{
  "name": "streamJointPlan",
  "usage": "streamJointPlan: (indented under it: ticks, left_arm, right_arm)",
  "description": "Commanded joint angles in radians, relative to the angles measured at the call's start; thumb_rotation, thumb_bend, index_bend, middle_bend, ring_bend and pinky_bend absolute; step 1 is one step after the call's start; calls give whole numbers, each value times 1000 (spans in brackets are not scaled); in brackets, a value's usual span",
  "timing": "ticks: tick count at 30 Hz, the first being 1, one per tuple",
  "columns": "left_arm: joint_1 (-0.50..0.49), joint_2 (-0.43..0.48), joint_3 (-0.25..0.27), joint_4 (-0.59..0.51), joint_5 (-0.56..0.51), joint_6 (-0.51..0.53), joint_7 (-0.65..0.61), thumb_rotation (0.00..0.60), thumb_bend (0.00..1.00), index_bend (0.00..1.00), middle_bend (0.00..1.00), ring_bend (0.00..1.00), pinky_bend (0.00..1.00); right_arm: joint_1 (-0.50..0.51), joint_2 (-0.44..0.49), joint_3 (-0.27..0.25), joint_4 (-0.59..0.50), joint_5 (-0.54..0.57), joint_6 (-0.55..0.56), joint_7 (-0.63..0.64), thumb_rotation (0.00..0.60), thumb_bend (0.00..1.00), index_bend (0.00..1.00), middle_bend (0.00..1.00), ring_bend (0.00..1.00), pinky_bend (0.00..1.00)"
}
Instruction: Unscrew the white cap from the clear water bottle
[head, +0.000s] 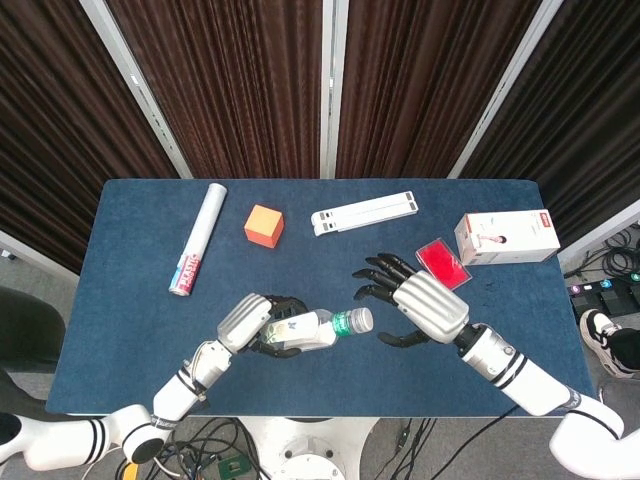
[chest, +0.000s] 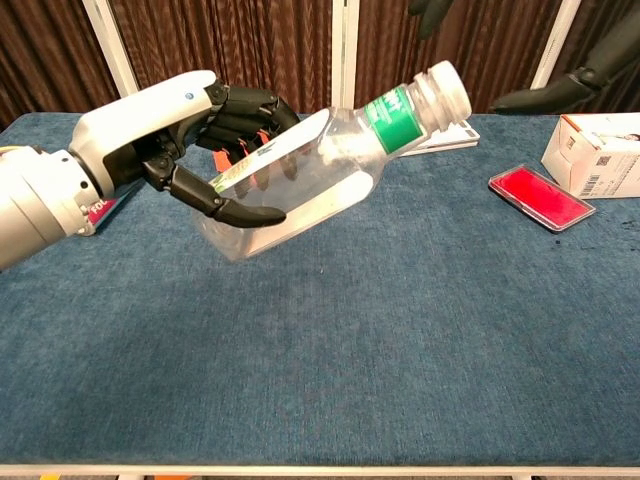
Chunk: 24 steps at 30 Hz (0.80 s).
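Observation:
My left hand (head: 255, 325) (chest: 170, 140) grips the clear water bottle (head: 305, 329) (chest: 305, 170) round its body and holds it tilted above the table, neck up and to the right. The white cap (head: 362, 319) (chest: 447, 88) sits on the neck above a green label (chest: 388, 111). My right hand (head: 418, 304) hangs open just right of the cap, fingers spread and not touching it. In the chest view only its dark fingertips (chest: 545, 97) show at the top edge.
On the blue table (head: 130, 300) lie a red flat case (head: 441, 264) (chest: 541, 198), a white box (head: 507, 237) (chest: 598, 150), a white folded strip (head: 364, 213), an orange cube (head: 264, 225) and a white tube (head: 198, 252).

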Motion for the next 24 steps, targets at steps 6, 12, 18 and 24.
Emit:
streamJointPlan:
  ticks: [6,12,18,24]
  left_arm:
    - [1,7,-6,-15,-8,-1,-21,600,446,533,566,506,546]
    - [2,11,-2,-15,-4,0,-36,600,446,532,566,506,546]
    - [5,11,4,-8,4,5,-44,600,446,532,566,506,546]
    - [6,11,7,-4,10,8,-47,600,446,532,566,506,546]
  right_arm:
    - [9,-52,24,13,24,6,-49,600,190,340,163,2,0]
    - [11,-60,28,14,35,1,-62,600,195,351,169,17,0]
    - [16,-53,27,10,59,-24,-69,600,195,352,170,19,0]
    - [21,-54,31,6,66,-31,-68,600,218,398,191,19,0]
